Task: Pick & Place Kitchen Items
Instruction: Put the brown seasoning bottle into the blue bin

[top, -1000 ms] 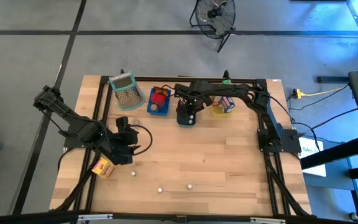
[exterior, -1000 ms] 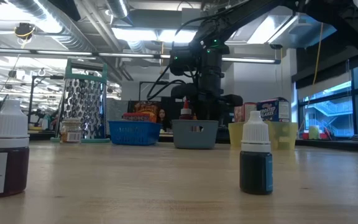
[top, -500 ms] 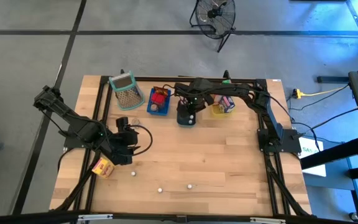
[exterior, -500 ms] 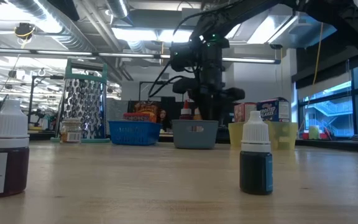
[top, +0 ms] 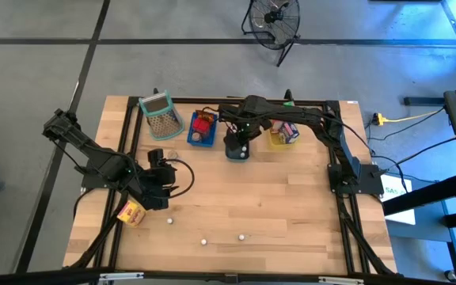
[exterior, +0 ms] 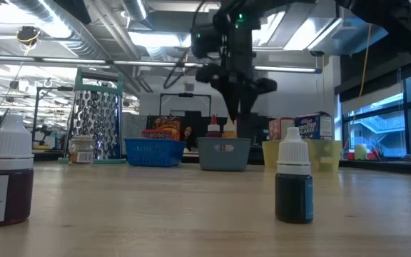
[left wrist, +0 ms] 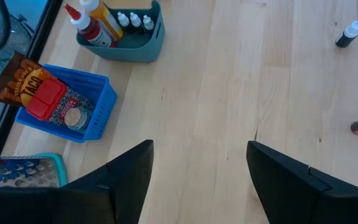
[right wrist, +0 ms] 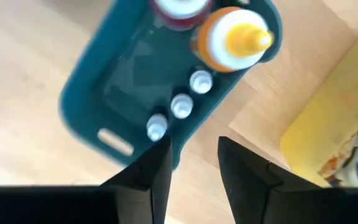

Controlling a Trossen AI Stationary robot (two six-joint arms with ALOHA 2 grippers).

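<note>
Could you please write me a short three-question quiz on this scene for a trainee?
1. True or false: the right gripper hangs over the grey tray.
2. How many small white-capped bottles stand in a row in that tray? A) one B) three C) five
3. Which tray holds the taco packet?

Key:
1. True; it is open and empty.
2. B
3. The blue tray.
</note>
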